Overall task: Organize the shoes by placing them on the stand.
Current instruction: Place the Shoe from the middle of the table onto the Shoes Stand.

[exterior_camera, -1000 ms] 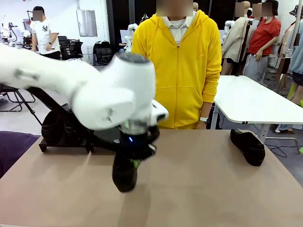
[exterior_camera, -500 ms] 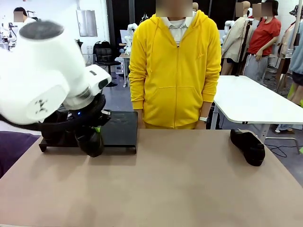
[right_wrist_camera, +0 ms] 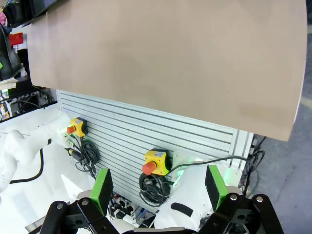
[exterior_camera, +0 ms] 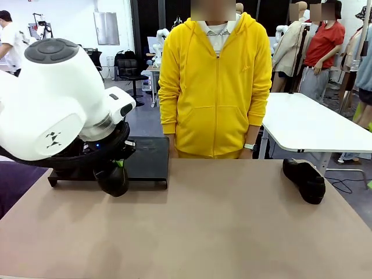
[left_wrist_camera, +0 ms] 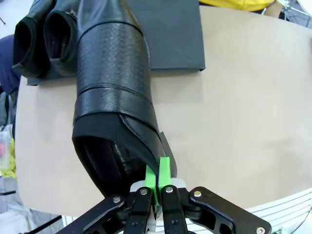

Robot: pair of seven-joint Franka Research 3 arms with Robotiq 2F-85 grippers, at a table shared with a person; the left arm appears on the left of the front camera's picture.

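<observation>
Black glossy leather: two shoes (left_wrist_camera: 46, 44) sit side by side at the left end of the stand (left_wrist_camera: 170, 34), openings toward the wrist camera. Left gripper (left_wrist_camera: 158, 168) is clamped, its green pads (left_wrist_camera: 165, 165) pinching the heel rim of a third shoe (left_wrist_camera: 112, 83). This shoe points toe-first over the stand, just beside the seated pair, with its heel end out over the brown table (exterior_camera: 221, 232). Cannot tell whether its sole touches the platform. Person (exterior_camera: 216, 87) in a yellow hoodie stands at the far edge, mid-table. Fourth shoe (exterior_camera: 304, 180) lies on the table at far right, well apart from the stand. Right gripper (right_wrist_camera: 158, 187) has its jaws wide apart and empty, and faces the table's near edge and a slatted panel (right_wrist_camera: 122, 131).
</observation>
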